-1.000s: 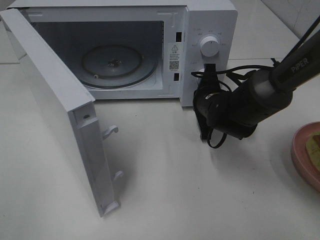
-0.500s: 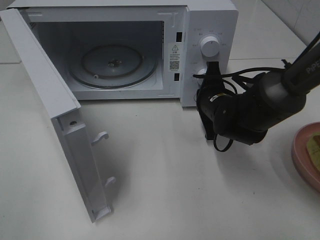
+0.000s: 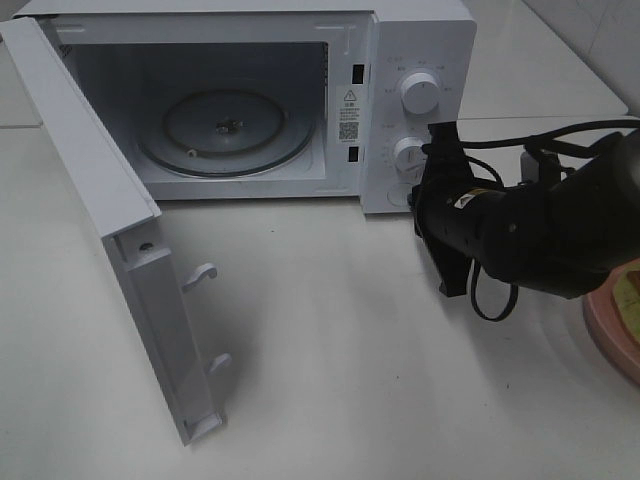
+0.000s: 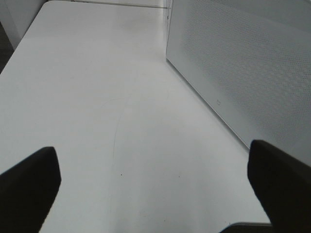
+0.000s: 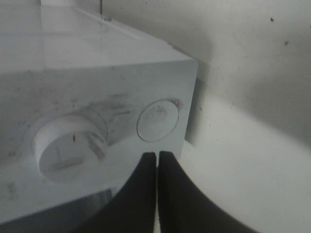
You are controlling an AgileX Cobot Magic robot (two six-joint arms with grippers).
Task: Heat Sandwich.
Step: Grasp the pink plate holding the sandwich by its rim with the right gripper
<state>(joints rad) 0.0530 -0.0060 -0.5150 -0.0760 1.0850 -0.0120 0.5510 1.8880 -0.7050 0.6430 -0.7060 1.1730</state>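
The white microwave (image 3: pixel 420 40) stands at the back with its door (image 3: pixel 120 250) swung wide to the left, and the glass turntable (image 3: pixel 225 130) inside is bare. At the right edge of the exterior view, a sliver of the sandwich (image 3: pixel 630 298) shows on its pink plate (image 3: pixel 603 325). My right gripper (image 3: pixel 420 200) is shut on nothing, its tips just in front of the control panel's lower corner. In the right wrist view the gripper (image 5: pixel 156 155) points at a round button (image 5: pixel 155 120) beside the lower knob (image 5: pixel 68 145). The left gripper (image 4: pixel 155 184) is open over bare table.
The right arm's black body and cables (image 3: pixel 540 220) lie between the microwave and the plate. The open door juts far toward the front left. In the left wrist view a white perforated microwave panel (image 4: pixel 243 73) stands beside the white tabletop (image 4: pixel 97 97).
The door swung a little wider, then stopped. The right arm moved to the right, still shut, uncovering the lower knob.
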